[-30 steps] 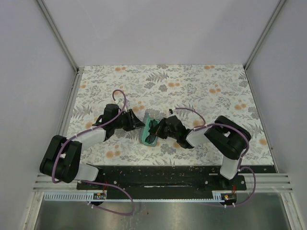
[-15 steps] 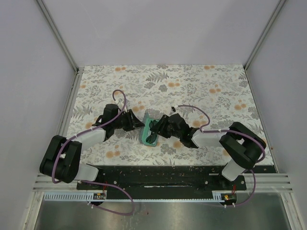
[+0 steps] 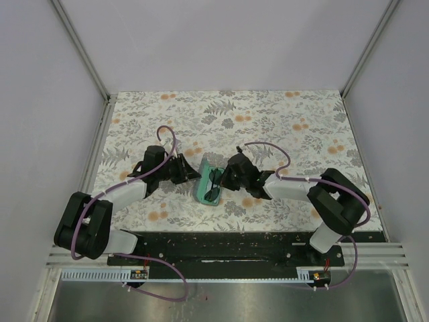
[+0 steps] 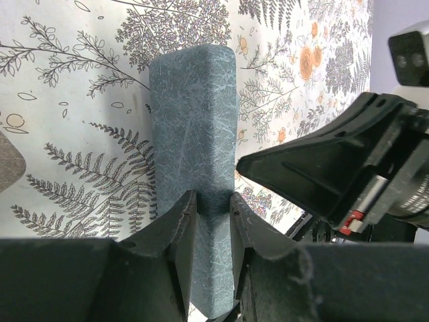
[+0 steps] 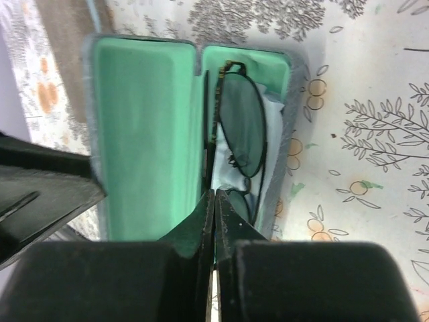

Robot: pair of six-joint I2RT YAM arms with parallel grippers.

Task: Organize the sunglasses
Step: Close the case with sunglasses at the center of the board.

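1. Blue-grey hard case (image 3: 207, 184) lies open at the middle of the floral-print tabletop (image 3: 301, 127), between both arms; green lining is seen in both halves.
2. Wire-frame sunglasses (image 5: 242, 127) are in the R half of the case (R wrist view), just beside the hinge line. Frame is roughly flat, not on edge. One dark lens is fully seen; the 2nd is partly hidden behind the fingers.
3. A light-blue cloth (image 5: 271, 189) is under/beside the glasses in the same half.
4. L half of the case (the lid, R wrist view) holds nothing.
5. R gripper (image 5: 213, 196): fingers clenched w/ only a hairline gap, tips at the frame's bridge; nothing is pinched there.
6. L gripper (image 4: 212, 201): clamped on the lid shell from outside, one finger on each face, lid held standing on edge off the table.
7. In the top view both grippers meet at the case, L from the left, R from the right, close but apart.
8. White-frame pair: not seen in any view.
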